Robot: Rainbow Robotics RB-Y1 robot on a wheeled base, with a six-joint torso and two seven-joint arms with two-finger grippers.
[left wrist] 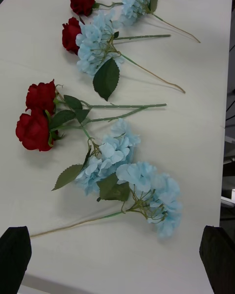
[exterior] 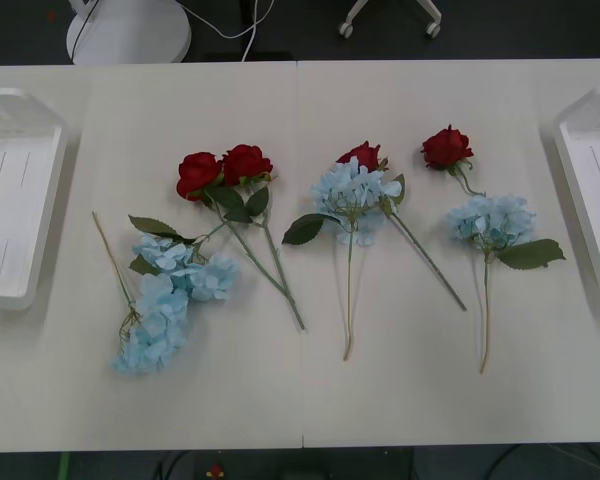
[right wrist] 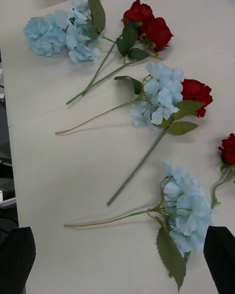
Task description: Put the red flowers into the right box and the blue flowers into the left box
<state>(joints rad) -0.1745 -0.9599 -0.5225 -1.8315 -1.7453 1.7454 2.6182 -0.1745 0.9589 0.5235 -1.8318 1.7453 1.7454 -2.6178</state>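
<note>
Red flowers (exterior: pixel 225 168) & blue flowers (exterior: pixel 352 190) on table (exterior: pixel 400 380), outside left box (exterior: pixel 20 200), right box (exterior: pixel 595 190); both grippers spread wide.

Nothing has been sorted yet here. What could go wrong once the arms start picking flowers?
The middle red rose lies tucked against a blue cluster, so a grab there may lift both. The two left roses touch, with stems running side by side, and could come up together. The two left blue clusters overlap and may tangle. Both boxes sit at the table's edges, with both claws open.
</note>
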